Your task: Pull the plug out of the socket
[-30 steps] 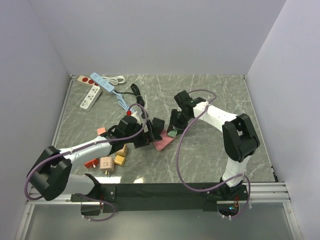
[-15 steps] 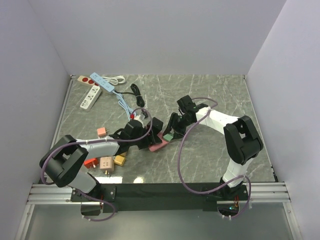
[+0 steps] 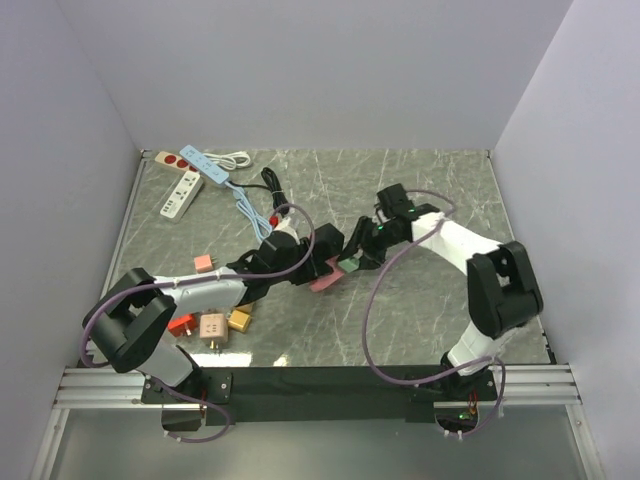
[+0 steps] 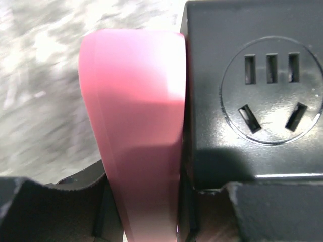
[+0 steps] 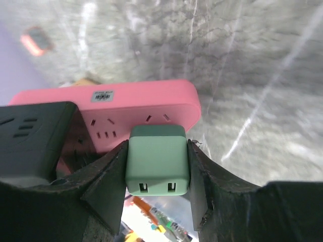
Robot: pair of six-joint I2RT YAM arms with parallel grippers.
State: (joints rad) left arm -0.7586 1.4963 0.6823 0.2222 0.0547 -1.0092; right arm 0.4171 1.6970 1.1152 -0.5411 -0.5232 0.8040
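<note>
A pink socket strip (image 3: 322,284) is held above mid-table, also filling the left wrist view (image 4: 133,101). A pale green plug (image 3: 348,266) with two USB ports sits in its end, its dark top still flush against the strip's face (image 5: 141,98). My right gripper (image 5: 156,171) is shut on the green plug (image 5: 156,161), one finger on each side. My left gripper (image 4: 146,201) is shut on the pink strip from the other end; in the top view it (image 3: 322,262) faces the right gripper (image 3: 356,258). A black socket cube (image 4: 262,101) sits on the strip beside the plug (image 5: 33,141).
A white power strip (image 3: 180,193), a blue one (image 3: 205,165) and a black cable (image 3: 272,185) lie at the back left. Small cubes sit near the left arm: pink (image 3: 203,263), red (image 3: 182,325), beige (image 3: 214,328), yellow (image 3: 239,320). Walls enclose three sides.
The left gripper has reached in to the right and closed from wide open onto the pink strip. The right arm has risen and turned a little, still holding the green plug.
</note>
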